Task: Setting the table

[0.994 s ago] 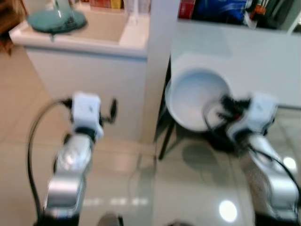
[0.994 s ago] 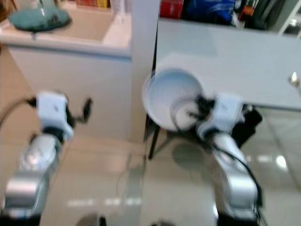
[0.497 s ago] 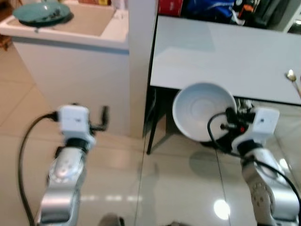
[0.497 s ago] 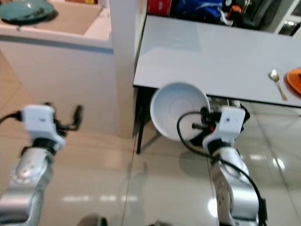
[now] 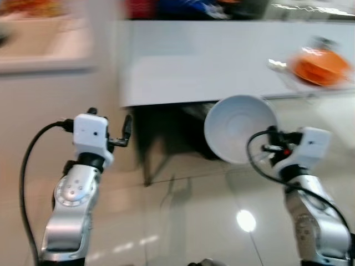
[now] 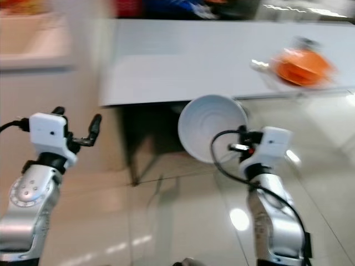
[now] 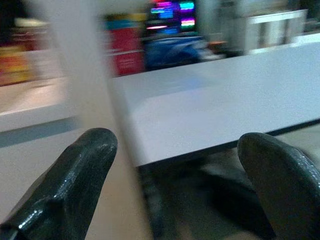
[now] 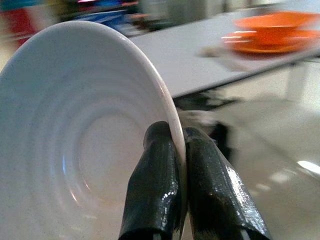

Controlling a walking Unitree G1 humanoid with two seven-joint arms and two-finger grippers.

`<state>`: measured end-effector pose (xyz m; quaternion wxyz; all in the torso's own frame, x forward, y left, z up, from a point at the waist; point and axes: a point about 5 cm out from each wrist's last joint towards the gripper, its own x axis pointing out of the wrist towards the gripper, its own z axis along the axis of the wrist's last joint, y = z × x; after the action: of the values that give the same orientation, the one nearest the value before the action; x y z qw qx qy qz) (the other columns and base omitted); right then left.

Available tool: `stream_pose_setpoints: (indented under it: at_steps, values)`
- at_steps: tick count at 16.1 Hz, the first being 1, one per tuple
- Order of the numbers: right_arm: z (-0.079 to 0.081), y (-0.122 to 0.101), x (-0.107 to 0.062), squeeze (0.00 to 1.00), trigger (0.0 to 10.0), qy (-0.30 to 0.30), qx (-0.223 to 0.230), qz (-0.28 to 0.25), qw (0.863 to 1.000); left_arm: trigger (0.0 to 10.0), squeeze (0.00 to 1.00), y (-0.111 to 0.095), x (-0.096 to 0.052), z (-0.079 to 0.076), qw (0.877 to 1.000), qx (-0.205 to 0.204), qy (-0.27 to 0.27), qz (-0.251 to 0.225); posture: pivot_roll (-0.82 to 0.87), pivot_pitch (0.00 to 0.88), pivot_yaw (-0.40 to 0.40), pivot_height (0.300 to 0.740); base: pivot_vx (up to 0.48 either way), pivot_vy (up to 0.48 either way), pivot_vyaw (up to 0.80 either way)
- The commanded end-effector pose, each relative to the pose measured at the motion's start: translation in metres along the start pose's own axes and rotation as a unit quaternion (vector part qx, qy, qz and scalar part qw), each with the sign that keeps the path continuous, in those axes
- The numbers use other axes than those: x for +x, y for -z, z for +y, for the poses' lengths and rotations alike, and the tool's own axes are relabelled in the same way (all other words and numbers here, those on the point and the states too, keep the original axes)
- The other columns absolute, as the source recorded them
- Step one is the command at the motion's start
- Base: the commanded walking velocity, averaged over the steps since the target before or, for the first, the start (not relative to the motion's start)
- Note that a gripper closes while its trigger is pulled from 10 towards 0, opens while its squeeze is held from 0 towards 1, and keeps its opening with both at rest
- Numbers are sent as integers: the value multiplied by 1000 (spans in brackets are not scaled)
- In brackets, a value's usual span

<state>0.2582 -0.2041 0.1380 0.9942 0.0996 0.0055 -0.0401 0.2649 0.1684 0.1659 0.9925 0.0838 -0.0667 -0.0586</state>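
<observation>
My right gripper (image 5: 270, 145) is shut on the rim of a white bowl (image 5: 239, 127), held on edge in front of the white table (image 5: 211, 61), its hollow facing me. In the right wrist view both fingers (image 8: 160, 195) pinch the white bowl (image 8: 75, 135). An orange bowl on an orange plate (image 5: 319, 66) sits at the table's right end, with a spoon (image 5: 275, 65) beside it. My left gripper (image 5: 113, 136) is raised on the left, open and holding nothing; its fingers (image 7: 65, 190) frame the table edge (image 7: 200, 115).
The picture is blurred. A white counter (image 5: 39, 50) stands to the left of the table, with a pillar between. A dark table leg shows under the table. Coloured boxes and bags (image 5: 177, 8) line the back. Glossy tiled floor (image 5: 194, 210) lies below.
The whole view has swung to the right: the table's right end with the orange dish came into view, and the counter slid off left. The right gripper still holds the bowl.
</observation>
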Motion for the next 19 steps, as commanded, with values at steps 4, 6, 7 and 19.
stream_pose_setpoints:
  at_steps: [4, 6, 7, 19]
  values:
    - [-3, -16, 8, 0, 10000, 4, 2, -35, 999, 10000, 0, -3, 4, -1, 1000, 1, 14, -10, 48, 56, -47, 740, 350, 0, -733]
    - [-4, -22, 11, 0, 10000, -8, -9, -44, 999, 10000, 0, -5, 6, -4, 1000, -2, 17, -15, 48, 50, -45, 740, 352, 0, 0]
    - [-6, -24, 12, 0, 10000, -4, -9, -46, 999, 10000, 0, -5, 7, -7, 1000, -2, 19, -16, 54, 51, -46, 740, 349, 0, 0]
    - [3, -23, 16, 0, 10000, -16, -16, -47, 999, 10000, 0, -4, 12, -2, 1000, -1, 23, -10, 48, 43, -43, 740, 352, 0, 0]
